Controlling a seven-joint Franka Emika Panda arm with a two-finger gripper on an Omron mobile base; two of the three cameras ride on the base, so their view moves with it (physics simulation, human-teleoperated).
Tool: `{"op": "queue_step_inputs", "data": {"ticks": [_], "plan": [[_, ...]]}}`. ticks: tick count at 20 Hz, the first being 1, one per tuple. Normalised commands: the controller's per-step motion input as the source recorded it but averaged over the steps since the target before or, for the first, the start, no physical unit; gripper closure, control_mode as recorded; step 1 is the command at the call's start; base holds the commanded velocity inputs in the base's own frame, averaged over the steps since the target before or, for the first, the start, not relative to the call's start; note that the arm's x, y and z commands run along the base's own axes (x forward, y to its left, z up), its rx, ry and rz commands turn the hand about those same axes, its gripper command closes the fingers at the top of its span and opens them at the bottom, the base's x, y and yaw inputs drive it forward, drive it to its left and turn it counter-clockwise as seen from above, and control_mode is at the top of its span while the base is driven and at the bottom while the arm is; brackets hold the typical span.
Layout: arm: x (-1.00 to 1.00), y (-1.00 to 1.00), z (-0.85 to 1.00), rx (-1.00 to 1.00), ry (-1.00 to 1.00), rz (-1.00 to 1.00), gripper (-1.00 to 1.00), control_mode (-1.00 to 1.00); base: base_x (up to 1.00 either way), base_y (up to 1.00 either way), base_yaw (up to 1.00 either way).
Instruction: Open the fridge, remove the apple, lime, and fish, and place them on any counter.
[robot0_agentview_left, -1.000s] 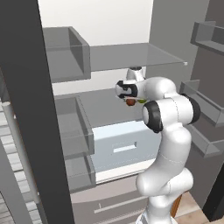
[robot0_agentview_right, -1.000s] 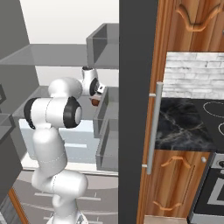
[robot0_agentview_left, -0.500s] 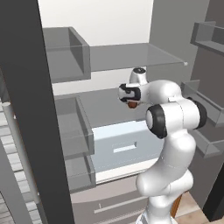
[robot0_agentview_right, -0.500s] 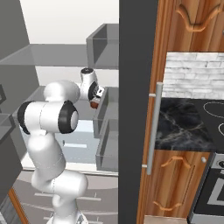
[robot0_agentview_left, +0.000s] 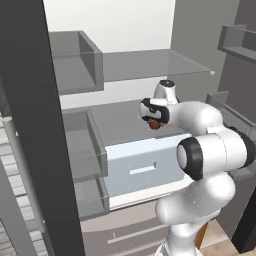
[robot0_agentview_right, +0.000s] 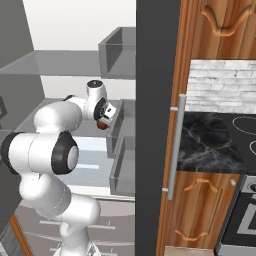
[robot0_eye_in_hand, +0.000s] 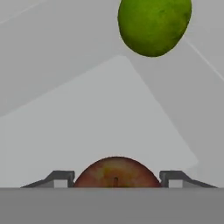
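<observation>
Jaws of the gripper (robot0_eye_in_hand: 116, 180) sit closed against both sides of the apple (robot0_eye_in_hand: 116, 172), holding it inside the open fridge (robot0_agentview_left: 125, 65). Beyond it the lime (robot0_eye_in_hand: 154, 25) lies on a grey shelf (robot0_eye_in_hand: 65, 87).

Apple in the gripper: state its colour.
Dark red-brown apple, clearest in the hand view.

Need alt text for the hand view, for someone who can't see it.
The pincer holds the apple, red-brown, between its two dark fingertips at the bottom. The lime sits at the top on a pale grey fridge shelf.
</observation>
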Motion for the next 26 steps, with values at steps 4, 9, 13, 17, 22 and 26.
{"op": "queue_step_inputs", "data": {"ticks": [4, 9, 13, 17, 22, 26], "plan": [[-0.87, 0.0, 0.63, 0.01, 0.04, -0.05, 1.0, -1.0, 0.0, 0.0, 0.0], [-1.0, 0.11, 0.07, -0.11, -0.06, -0.08, 1.0, -1.0, 0.0, 0.0, 0.0], [-1.0, 0.06, 0.14, -0.04, -0.01, -0.05, 1.0, -1.0, 0.0, 0.0, 0.0], [-0.72, 0.02, 0.62, 0.0, 0.0, 0.0, 1.0, -1.0, 0.0, 0.0, 0.0], [-0.72, 0.0, 0.72, 0.0, 0.0, 0.0, 1.0, -1.0, 0.0, 0.0, 0.0], [-0.5, 0.0, 0.39, 0.0, 0.0, 0.04, 1.0, -1.0, 0.0, 0.0, 0.0]]}}
